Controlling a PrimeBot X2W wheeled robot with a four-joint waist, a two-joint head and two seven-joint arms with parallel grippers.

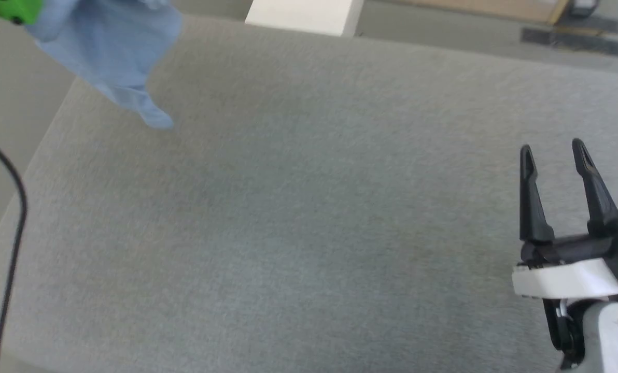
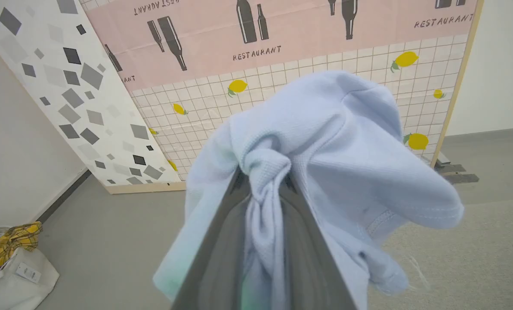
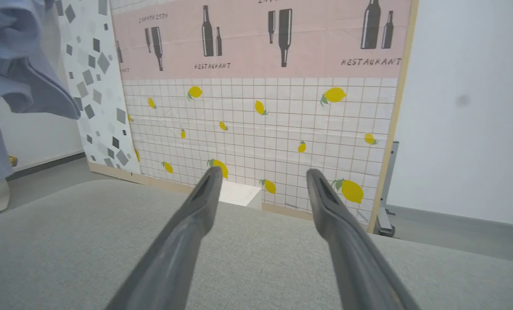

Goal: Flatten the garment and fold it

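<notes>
1. First, nearest to the robot, the right pincer (image 1: 552,146) hovers well above the right part of the table (image 1: 309,223). Its two dark fingers are spread wide and there is nothing between them.
2. The table is a broad grey surface covered with cloth, and no part of the shirt lies on it.
3. Farther off, above the far left corner of the table, the garment (image 1: 112,57) hangs in the air as a light blue bundle. Its lowest tip points down toward the surface and seems to be clear of it.
4. The left pincer (image 2: 264,174) carries it. In the left wrist view the fingers are almost closed on a twisted knot of the knit, and the rest of the cloth falls loosely around them, with a stitched hem showing on the right side.
5. Behind the table stand a white block (image 1: 301,15) and a panel (image 3: 256,107) printed with lemons and bottles.
6. As a judgement, the task is at its very beginning. The shirt is lifted in one bunch and the flattening has not yet started.
7. The next move probably calls for the left pincer to bring the bundle down onto the table and let go. The right pincer, already wide, could afterwards take a hem or corner well apart from the knot. Then the two arms could stretch the shirt out on the table.
8. The knot seems to gather several layers, so a clean single edge may be difficult to find.
</notes>
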